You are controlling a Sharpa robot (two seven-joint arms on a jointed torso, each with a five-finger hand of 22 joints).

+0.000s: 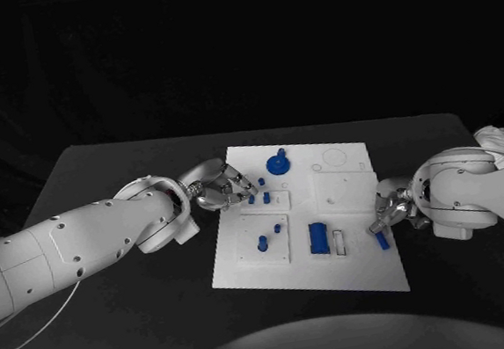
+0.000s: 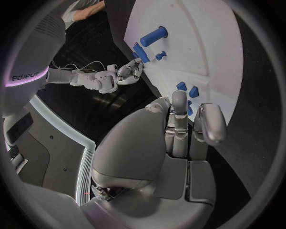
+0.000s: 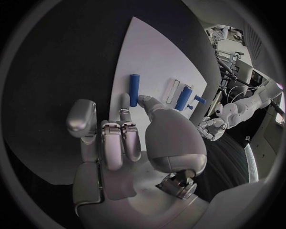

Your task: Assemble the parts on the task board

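The white task board (image 1: 366,264) lies mid-table. My left hand (image 1: 219,186) is over its left edge, fingers apart beside three small blue pegs (image 1: 252,198); in the left wrist view one peg (image 2: 189,109) shows between two fingers (image 2: 178,102), nothing gripped. My right hand (image 1: 392,209) is at the board's right edge. A blue cylinder (image 1: 381,240) is held at its fingertips. In the right wrist view that cylinder (image 3: 135,87) lies by the thumb tip; the hand (image 3: 128,143) holds it. A thicker blue cylinder (image 1: 318,237) sits beside a narrow slot (image 1: 338,242).
A blue round knob (image 1: 279,164) stands near the board's far edge. Two more small blue pieces (image 1: 263,245) sit at the board's near left. Round recesses (image 1: 334,159) mark the far right corner. Bare black table surrounds the board.
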